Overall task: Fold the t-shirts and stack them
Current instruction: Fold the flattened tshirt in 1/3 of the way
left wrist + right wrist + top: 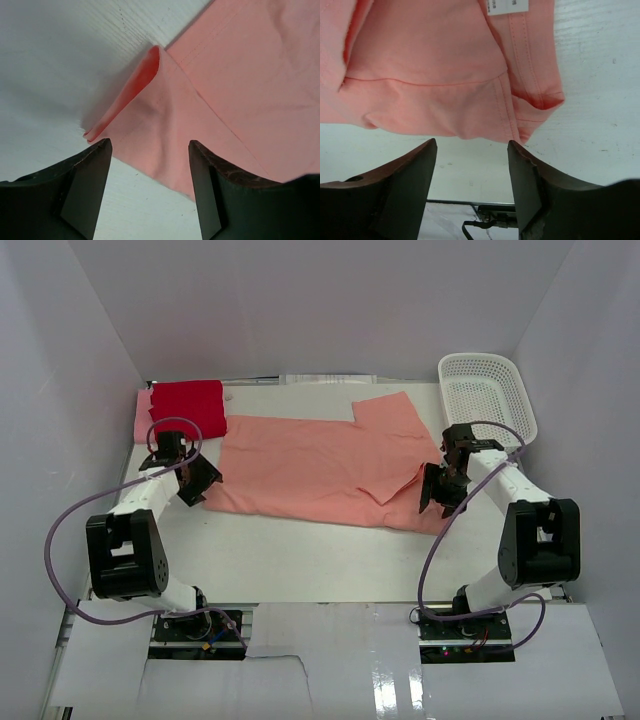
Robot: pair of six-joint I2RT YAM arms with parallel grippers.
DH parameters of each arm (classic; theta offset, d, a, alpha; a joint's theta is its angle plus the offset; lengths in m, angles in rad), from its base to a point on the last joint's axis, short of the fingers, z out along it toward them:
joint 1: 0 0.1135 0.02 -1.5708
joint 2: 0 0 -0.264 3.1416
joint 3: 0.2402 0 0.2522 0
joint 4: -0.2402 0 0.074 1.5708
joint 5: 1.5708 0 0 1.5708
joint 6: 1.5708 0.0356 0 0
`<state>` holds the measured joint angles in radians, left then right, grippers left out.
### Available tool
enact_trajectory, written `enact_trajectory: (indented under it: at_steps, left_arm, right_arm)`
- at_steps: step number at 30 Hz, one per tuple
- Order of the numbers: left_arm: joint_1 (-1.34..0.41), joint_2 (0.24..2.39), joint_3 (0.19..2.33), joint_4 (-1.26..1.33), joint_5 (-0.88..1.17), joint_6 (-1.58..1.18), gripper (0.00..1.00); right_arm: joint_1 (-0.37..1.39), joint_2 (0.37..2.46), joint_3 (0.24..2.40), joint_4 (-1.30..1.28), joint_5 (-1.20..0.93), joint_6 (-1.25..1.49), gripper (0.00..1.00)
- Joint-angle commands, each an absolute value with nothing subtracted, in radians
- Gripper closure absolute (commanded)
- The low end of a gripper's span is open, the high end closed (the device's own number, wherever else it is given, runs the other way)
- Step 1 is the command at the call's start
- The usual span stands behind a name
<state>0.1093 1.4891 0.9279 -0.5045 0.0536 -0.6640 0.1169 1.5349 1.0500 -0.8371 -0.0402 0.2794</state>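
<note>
A salmon-pink t-shirt (320, 465) lies spread across the middle of the white table, folded over along its near edge. Its left corner (150, 105) curls up just beyond my left gripper (150, 165), which is open and holds nothing. My left gripper (195, 480) hangs at the shirt's left edge. The shirt's collar end lies just beyond my right gripper (472, 165), also open and holding nothing. My right gripper (440, 490) is at the shirt's right end. A bright red folded t-shirt (188, 405) rests on a pale pink one (143, 425) at the back left.
A white plastic mesh basket (487, 390) stands at the back right corner. White walls close in the table on three sides. A purple cable loops from each arm. The table's front edge and frame (490, 210) show under the right gripper.
</note>
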Motion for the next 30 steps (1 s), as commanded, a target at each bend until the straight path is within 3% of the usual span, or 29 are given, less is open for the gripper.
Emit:
enact_trajectory:
  at_steps: [1,4,10,18,19,24,25,27,30]
  left_arm:
    - [0.110,1.491,0.917,-0.402,0.100,-0.701,0.27]
    - [0.109,1.509,0.914,-0.379,0.095,-0.712,0.27]
    - [0.107,1.565,0.919,-0.371,0.100,-0.726,0.28]
    - [0.106,1.578,0.928,-0.382,0.072,-0.736,0.28]
    - [0.106,1.582,0.936,-0.387,0.071,-0.736,0.28]
    - [0.106,1.594,1.005,-0.425,0.061,-0.716,0.28]
    - [0.106,1.598,1.014,-0.431,0.061,-0.715,0.28]
    - [0.106,1.603,1.029,-0.445,0.058,-0.707,0.28]
    - [0.106,1.598,1.025,-0.449,0.055,-0.703,0.28]
  right_arm:
    - [0.110,1.554,1.077,-0.830,0.036,0.284,0.39]
    - [0.110,1.575,1.078,-0.830,0.058,0.288,0.43]
    - [0.114,1.635,1.083,-0.870,0.101,0.285,0.36]
    - [0.114,1.678,1.072,-0.870,0.147,0.285,0.40]
    - [0.114,1.684,1.075,-0.873,0.152,0.291,0.47]
    - [0.114,1.735,1.084,-0.879,0.158,0.288,0.66]
    - [0.114,1.741,1.088,-0.882,0.163,0.287,0.77]
    - [0.114,1.747,1.097,-0.896,0.188,0.285,0.92]
    - [0.114,1.756,1.106,-0.920,0.239,0.281,0.92]
